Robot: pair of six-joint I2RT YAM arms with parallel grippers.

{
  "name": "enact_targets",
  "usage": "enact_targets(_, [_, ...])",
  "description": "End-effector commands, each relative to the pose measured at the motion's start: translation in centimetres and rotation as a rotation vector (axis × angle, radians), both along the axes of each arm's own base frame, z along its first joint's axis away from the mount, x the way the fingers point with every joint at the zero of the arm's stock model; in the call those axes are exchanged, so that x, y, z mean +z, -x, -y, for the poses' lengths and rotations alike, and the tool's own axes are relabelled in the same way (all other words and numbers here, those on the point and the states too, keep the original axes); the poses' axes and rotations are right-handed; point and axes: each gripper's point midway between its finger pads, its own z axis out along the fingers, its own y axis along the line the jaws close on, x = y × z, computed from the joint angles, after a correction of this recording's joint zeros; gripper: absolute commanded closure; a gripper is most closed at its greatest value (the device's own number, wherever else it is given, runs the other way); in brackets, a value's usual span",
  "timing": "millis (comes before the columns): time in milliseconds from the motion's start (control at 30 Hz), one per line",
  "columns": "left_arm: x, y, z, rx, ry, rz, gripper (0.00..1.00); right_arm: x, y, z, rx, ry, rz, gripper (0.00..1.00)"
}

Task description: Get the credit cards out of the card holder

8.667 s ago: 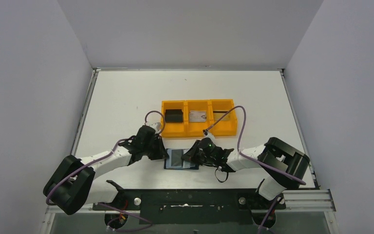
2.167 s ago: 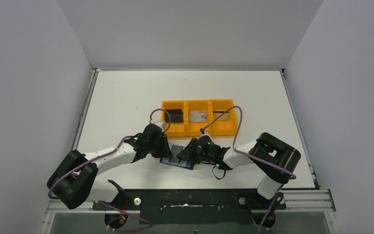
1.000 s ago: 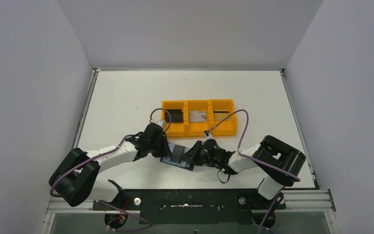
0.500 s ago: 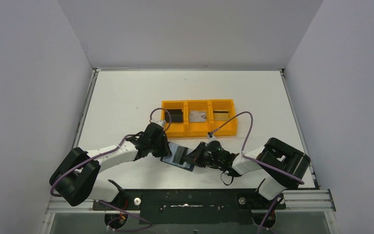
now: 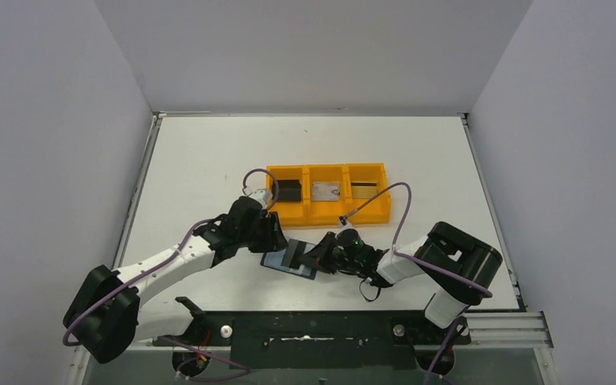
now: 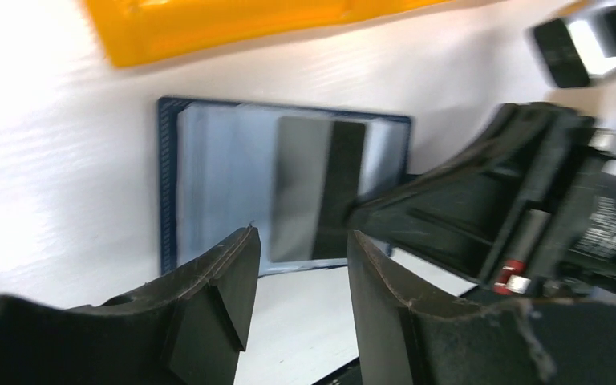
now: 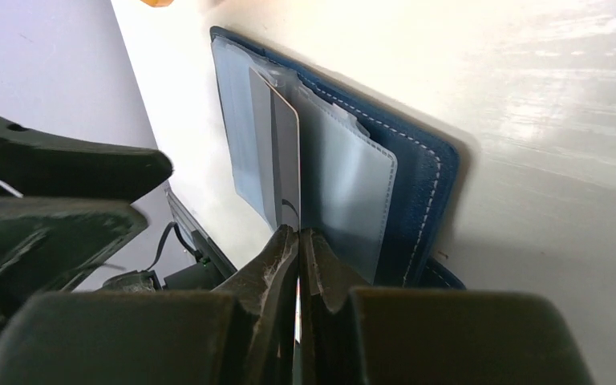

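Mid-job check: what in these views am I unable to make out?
- Top view: the right gripper covers the right end of the card holder; how far out the card is, too small to tell.
- Left wrist view: motion blur, so the card's print is unreadable.
- Right wrist view: the card is nearly edge-on, its face hidden; whether the pockets hold another card cannot be told.

tray: orange tray (image 5: 309,215), three compartments, sat on white table (image 5: 208,152) | left compartment: held small black object (image 5: 288,191)
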Motion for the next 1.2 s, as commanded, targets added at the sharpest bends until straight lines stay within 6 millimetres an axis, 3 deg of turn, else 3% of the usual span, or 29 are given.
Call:
enact_targets(0, [3.6, -0.8, 3.6, -0.107, 0.19, 0.094, 0.56, 0.6, -0.9, -0.9, 0.001, -0.015, 0.016, 0.99])
enact_targets(133, [0.9, 0.5, 4.0, -0.131, 0.195, -0.005, 0.61, 0.3, -0.8, -0.8, -0.003, -0.009, 0.004, 0.98])
enact_targets(400, [-4.0, 1.1, -0.4, 0.022, 0.002, -0.092, 0.66, 0.3, -1.2, -1.0, -0.001, 0.01, 0.006, 0.98])
enact_targets(600, [-4.7, 1.4, -1.3, 0.031, -0.044, -0.101, 0.67, 0.5, -1.1, -0.9, -0.008, 0.009, 0.011, 0.97])
enact_targets(867, [-5.4, 1.9, -2.1, 0.038, -0.081, -0.123, 0.79, 0.9, -1.3, -1.2, 0.001, -0.003, 0.028, 0.96])
enact_targets(1167, [-6.2, 2.7, -1.8, 0.006, -0.068, -0.161, 0.86, 1.6, -2.1, -1.1, -0.026, -0.008, 0.053, 0.82])
